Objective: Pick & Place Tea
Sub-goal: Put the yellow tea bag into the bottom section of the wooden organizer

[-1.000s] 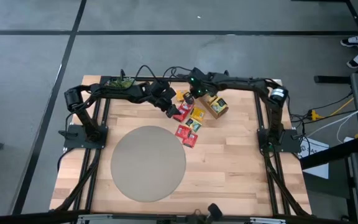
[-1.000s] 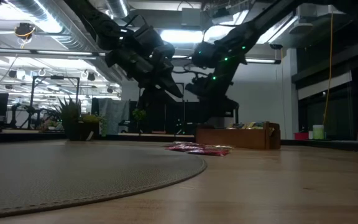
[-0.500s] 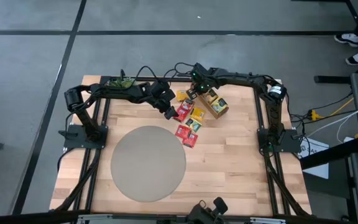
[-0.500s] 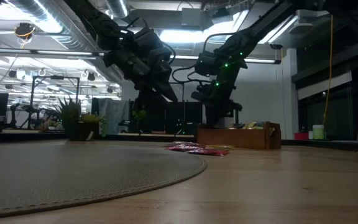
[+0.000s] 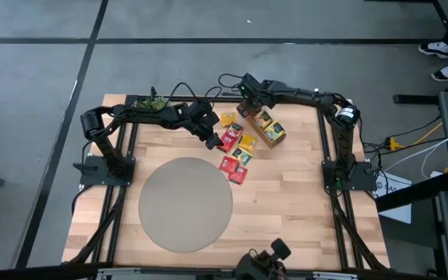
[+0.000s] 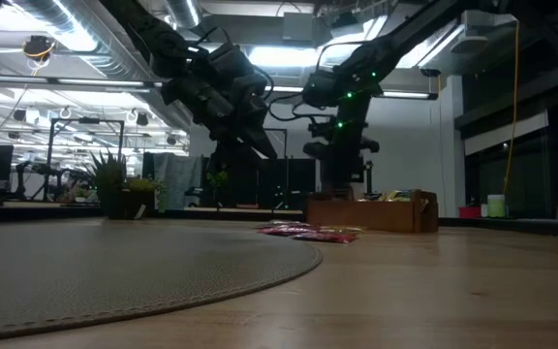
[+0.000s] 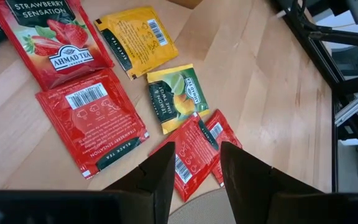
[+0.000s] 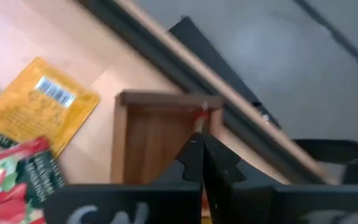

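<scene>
Moved the right gripper (image 5: 245, 89) off the loose tea sachets (image 5: 236, 153) to the far end of the wooden tray (image 5: 271, 131), fingers pressed together, a red sliver at the tips, perhaps 1 sachet's edge; probably nearing a drop into that boxy end compartment. Kept the left gripper (image 7: 194, 171) beside the tray, fingers spread over flat, glossy red and yellow paper squares.

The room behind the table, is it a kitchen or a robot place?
Most likely a robot lab or workshop, not a kitchen. Behind the wooden table run bare ceiling pipes and strip lights, and more benches with equipment stand far back. The floor is plain grey concrete.
</scene>
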Tool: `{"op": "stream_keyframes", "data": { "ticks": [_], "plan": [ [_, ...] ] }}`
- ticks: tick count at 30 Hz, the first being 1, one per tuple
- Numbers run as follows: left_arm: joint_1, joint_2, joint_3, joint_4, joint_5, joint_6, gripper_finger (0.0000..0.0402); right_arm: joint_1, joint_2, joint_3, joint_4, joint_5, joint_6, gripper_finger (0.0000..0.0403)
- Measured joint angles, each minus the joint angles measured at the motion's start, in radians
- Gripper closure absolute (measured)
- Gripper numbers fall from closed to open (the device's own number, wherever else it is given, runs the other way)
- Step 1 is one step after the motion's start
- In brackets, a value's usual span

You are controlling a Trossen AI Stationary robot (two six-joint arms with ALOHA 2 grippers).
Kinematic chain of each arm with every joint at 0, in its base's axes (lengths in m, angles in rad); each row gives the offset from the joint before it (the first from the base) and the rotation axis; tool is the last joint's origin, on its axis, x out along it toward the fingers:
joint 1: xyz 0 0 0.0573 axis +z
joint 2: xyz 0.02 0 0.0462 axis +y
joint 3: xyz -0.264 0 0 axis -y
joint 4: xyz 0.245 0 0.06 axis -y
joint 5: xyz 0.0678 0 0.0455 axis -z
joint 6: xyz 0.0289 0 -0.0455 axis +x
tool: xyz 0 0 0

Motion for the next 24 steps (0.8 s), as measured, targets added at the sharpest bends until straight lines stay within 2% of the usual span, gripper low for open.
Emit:
{"op": "stream_keyframes", "data": {
  "ticks": [8, 10, 12, 14, 24],
  "plan": [
    [0.000, 0.000, 0.000, 0.000, 0.000, 0.000, 0.0277, -0.006, 0.000, 0.068, -0.086, 0.089, -0.079, 0.0399],
    [0.000, 0.000, 0.000, 0.000, 0.000, 0.000, 0.0277, -0.015, 0.000, 0.078, -0.100, 0.010, -0.040, 0.0399],
    [0.000, 0.000, 0.000, 0.000, 0.000, 0.000, 0.0277, -0.022, 0.000, 0.091, -0.089, -0.118, 0.005, 0.0399],
    [0.000, 0.000, 0.000, 0.000, 0.000, 0.000, 0.0277, -0.021, 0.000, 0.093, -0.080, -0.186, 0.031, 0.0399],
    [0.000, 0.000, 0.000, 0.000, 0.000, 0.003, 0.0277, 0.029, 0.009, 0.032, -0.034, -0.262, 0.074, 0.0399]
  ]
}}
